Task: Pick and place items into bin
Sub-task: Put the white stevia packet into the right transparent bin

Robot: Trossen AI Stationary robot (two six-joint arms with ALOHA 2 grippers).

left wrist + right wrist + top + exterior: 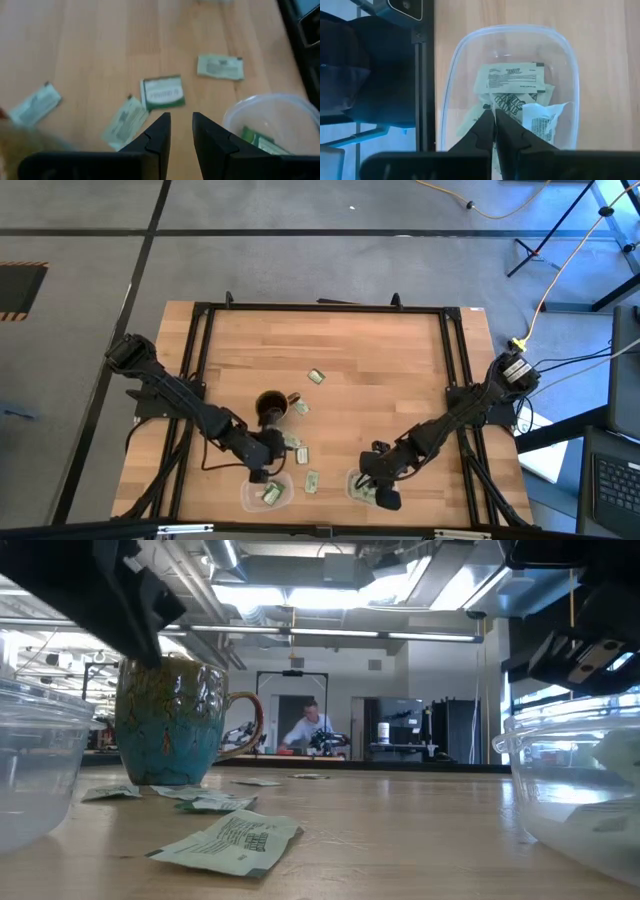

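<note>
Several small pale green and white packets lie flat on the wooden table near the mug (270, 405): one (162, 92) just ahead of my left gripper (181, 116), others (220, 66) (125, 122) beside it, and one (230, 840) close in the low view. My left gripper (263, 472) is slightly open, above the table between the mug and the left clear bin (267, 492), touching nothing. That bin (265, 112) holds a green packet (260, 140). My right gripper (494, 112) is shut over the right clear bin (447, 90), right above the packets (510, 77) lying in it. My right gripper's shut tips stand from above over the heap of packets (507, 102) in the right bin; I cannot tell whether they touch the top packet. A thin packet shows pinched between the fingers.
The teal and brown mug (175, 720) stands upright left of the table's middle. Black frame rails (195, 360) (455, 370) run along both table sides. Bare wood lies toward the far edge. A person (310, 728) is in the room far behind the table.
</note>
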